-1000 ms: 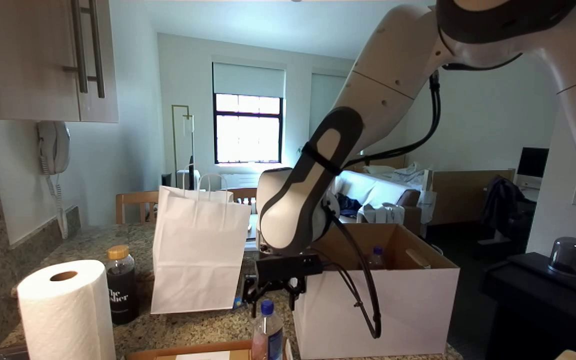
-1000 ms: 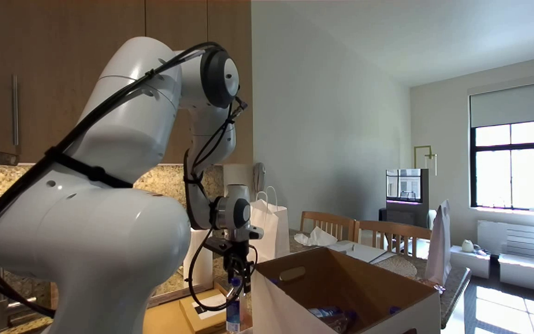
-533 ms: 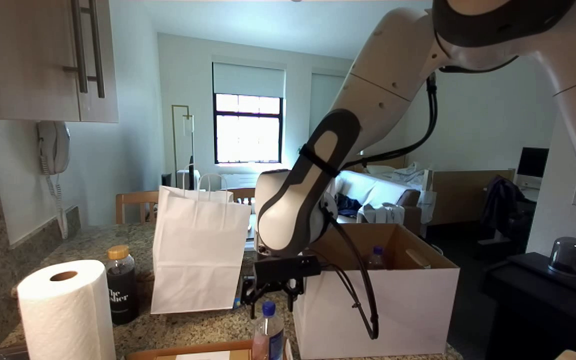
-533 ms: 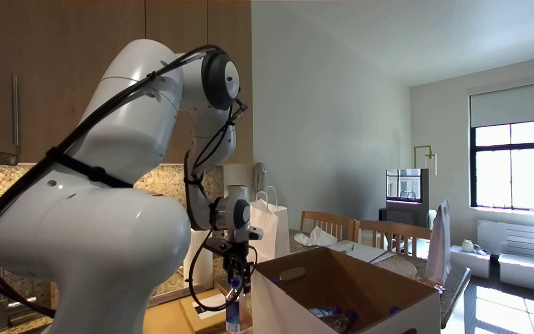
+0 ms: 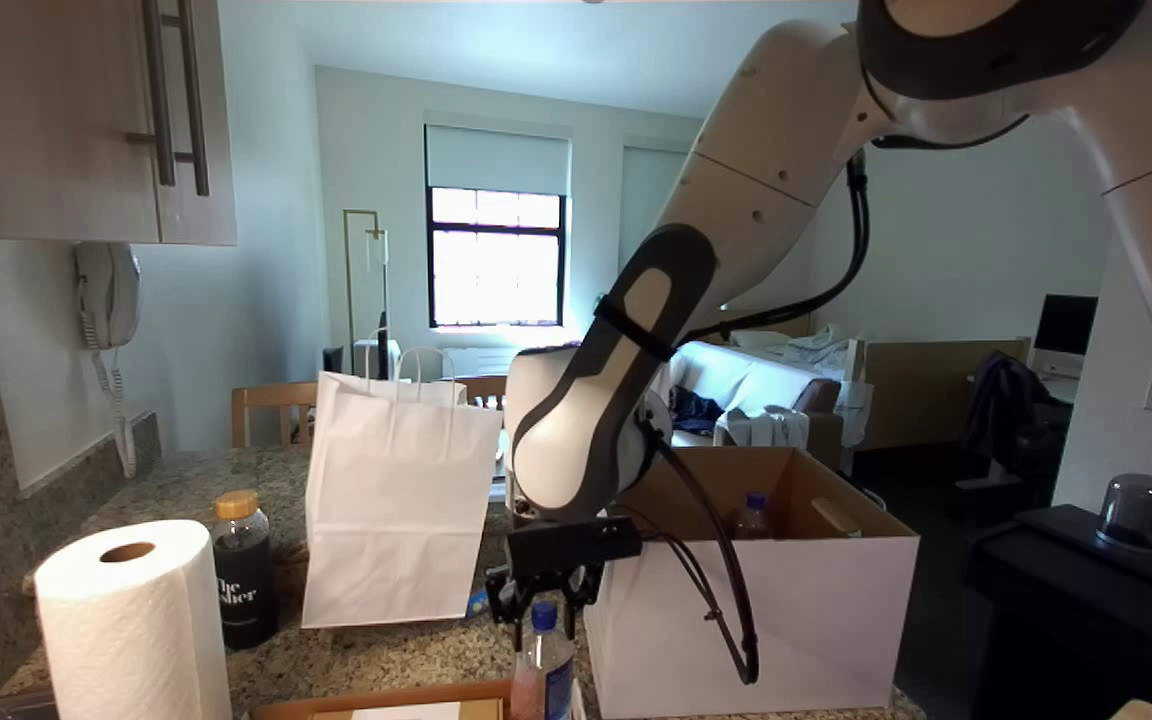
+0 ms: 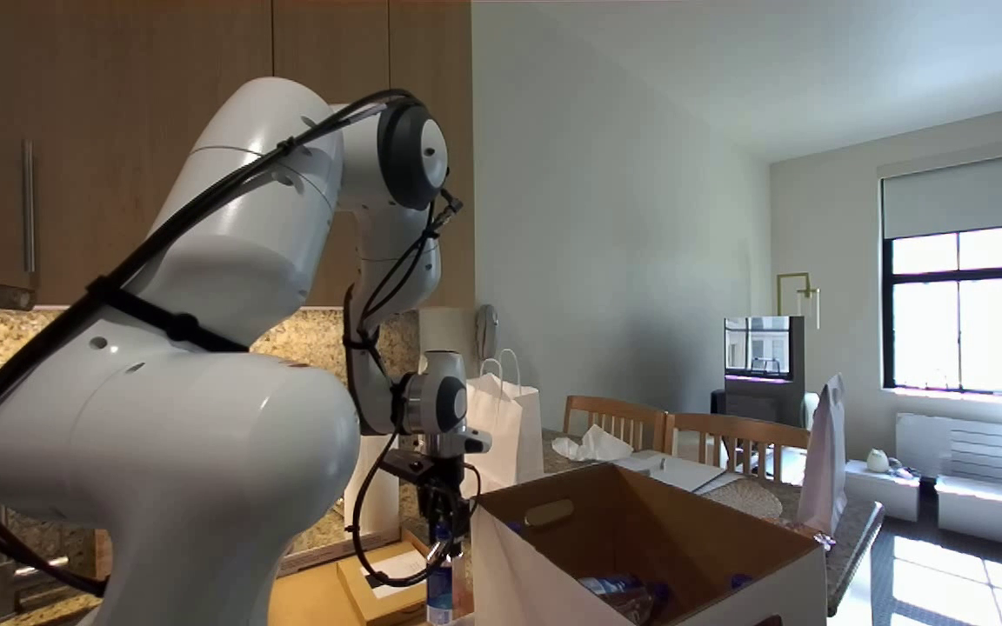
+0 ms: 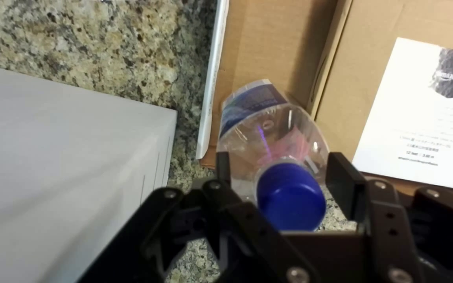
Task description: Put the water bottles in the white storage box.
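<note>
Downward slants the bent arm [image 5: 736, 220], pincer [image 7: 284, 177] spread astride a water bottle [image 7: 271, 145]

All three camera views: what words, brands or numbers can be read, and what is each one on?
"amazonbasics", start faint: white label on the cardboard box
"12 feet", what follows blurred: same label
"amazon.com", rest blurred: same label
"The" above "sher", lower word's start not visible: dark bottle
Too small or blurred to read: the label's other lines; print on the water bottle
</note>
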